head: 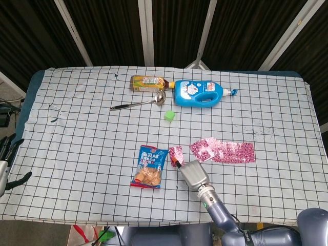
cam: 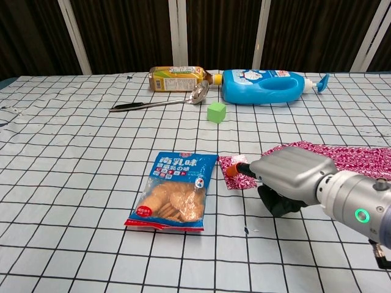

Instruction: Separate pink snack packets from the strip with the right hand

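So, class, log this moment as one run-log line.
right hand: presses fingertip on torn-off pink packet | strip: flat, apart from packet | biscuit bag: beside packet | left hand: idle at table edge

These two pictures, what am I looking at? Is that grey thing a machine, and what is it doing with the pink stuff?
Both come from the robot's own cameras, one on its head looking down, one on its chest. The grey right robot hand presses a fingertip on a single pink snack packet, lying apart from the pink packet strip. The left robot hand waits at the table's edge. On the checked cloth lie a blue biscuit bag, metal spoon, green cube, blue detergent bottle and tea bottle.
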`<state>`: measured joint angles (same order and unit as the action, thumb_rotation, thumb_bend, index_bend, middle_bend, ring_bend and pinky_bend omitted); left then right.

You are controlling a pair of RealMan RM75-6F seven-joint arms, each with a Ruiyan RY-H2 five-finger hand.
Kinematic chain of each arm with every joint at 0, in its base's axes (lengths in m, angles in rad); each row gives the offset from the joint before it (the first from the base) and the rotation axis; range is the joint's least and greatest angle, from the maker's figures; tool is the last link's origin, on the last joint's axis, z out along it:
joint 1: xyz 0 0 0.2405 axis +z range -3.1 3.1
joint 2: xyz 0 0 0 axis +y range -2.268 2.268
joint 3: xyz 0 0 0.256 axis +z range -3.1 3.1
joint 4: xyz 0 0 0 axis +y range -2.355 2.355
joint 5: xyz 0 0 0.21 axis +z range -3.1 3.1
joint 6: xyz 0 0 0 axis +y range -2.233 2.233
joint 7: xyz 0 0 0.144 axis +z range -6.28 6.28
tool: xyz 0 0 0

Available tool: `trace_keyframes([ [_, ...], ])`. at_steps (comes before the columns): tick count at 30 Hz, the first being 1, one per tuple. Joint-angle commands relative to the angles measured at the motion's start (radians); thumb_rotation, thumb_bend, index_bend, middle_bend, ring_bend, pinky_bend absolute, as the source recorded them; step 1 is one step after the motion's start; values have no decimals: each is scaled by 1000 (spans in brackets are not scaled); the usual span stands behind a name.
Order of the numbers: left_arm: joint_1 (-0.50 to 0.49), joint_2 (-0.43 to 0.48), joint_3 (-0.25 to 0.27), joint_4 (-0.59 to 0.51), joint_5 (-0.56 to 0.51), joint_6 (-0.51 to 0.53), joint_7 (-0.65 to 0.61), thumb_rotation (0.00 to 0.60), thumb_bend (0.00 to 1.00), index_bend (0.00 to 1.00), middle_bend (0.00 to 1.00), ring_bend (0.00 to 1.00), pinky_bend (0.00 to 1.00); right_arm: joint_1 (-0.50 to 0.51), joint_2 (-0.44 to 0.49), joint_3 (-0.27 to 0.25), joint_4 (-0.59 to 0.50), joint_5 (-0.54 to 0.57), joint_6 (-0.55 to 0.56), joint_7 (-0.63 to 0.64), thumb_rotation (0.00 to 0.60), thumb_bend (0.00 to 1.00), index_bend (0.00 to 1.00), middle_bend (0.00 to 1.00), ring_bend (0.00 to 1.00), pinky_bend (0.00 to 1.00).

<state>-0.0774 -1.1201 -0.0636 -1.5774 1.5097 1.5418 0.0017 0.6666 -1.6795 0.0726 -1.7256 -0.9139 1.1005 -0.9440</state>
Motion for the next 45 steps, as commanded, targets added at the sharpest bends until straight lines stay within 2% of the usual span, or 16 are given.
trace_keyframes([
  [1, 1, 1, -2, 1, -3, 1, -2, 600, 275, 132, 17, 0, 116, 3, 2, 6, -4, 4, 11, 4, 600, 835, 144, 836, 824, 600],
  [11, 3, 2, -3, 0, -4, 5, -2, 600, 275, 133, 17, 0, 117, -16, 69, 19, -7, -4, 69, 45, 600, 835, 144, 836, 824, 600],
  [19, 6, -1, -4, -6, -7, 12, 15, 600, 275, 133, 17, 0, 116, -33, 144, -2, 12, 28, 41, 96, 600, 834, 144, 836, 824, 600],
  [32, 8, -4, -7, -9, -12, 13, 25, 600, 275, 133, 17, 0, 116, -45, 143, -33, 60, 16, 5, 165, 600, 835, 144, 836, 824, 600],
  [45, 5, -5, -8, -7, -15, 7, 28, 600, 275, 133, 17, 0, 116, -49, 144, -47, 61, 14, 12, 165, 600, 836, 144, 836, 824, 600],
])
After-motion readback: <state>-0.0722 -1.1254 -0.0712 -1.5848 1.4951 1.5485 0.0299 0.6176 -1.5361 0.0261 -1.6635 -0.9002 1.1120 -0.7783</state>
